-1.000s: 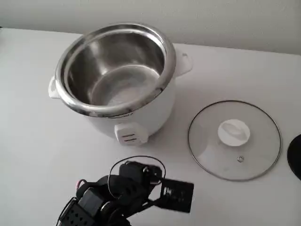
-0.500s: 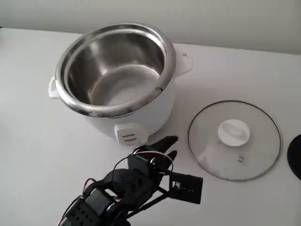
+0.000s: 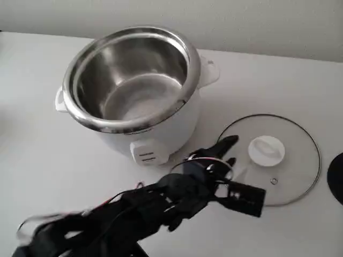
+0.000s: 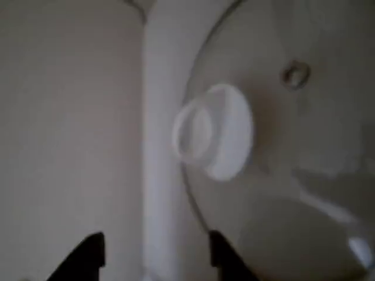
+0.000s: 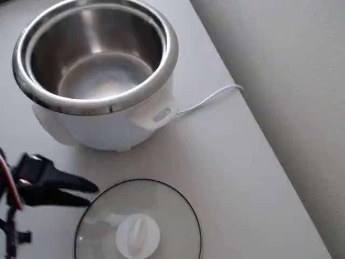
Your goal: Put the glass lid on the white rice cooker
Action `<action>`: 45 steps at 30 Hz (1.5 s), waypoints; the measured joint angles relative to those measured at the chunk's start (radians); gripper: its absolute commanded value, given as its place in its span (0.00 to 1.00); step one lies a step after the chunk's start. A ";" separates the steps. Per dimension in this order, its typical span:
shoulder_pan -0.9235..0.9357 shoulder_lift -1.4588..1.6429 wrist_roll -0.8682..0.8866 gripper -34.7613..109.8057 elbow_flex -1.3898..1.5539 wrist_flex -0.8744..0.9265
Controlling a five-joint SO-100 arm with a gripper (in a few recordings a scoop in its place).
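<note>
The glass lid point(image 3: 268, 159) lies flat on the desk point(image 3: 43, 155), knob point(image 3: 266, 149) up, just beside the white rice cooker point(image 3: 134, 91) and on its right in the fixed view. That placing suits the job: the knob stands proud of the glass and is the one part a two-finger grip can take hold of, since the disc itself lies too flat to get under. The cooker stands open, its steel pot bare and its wide rim free to take the lid.

The tool point(image 3: 228, 151) reaches in low over the lid's near-left edge, its dark fingers spread apart with nothing between them and pointing toward the knob. In the wrist view the two fingertips point(image 4: 88, 252) sit at the bottom of the picture with the knob ahead of them, a little to the right of the gap's centre, so I judge the approach is under way and the grip not yet made.

A pale cable point(image 5: 210, 100) runs off from the cooker's far side toward the desk edge, well clear of the lid. A dark object point(image 3: 336, 176) shows at the right edge of the fixed view, just beyond the lid; what it is I cannot tell. Nothing lies between lid and cooker, though the cooker's tall wall means the lid would need a good lift to clear the rim
</note>
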 measured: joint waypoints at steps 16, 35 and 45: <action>0.034 -0.463 0.018 0.40 -0.426 -0.040; 0.041 -0.641 0.046 0.24 -0.646 -0.026; 0.041 -0.520 0.094 0.24 -0.644 0.150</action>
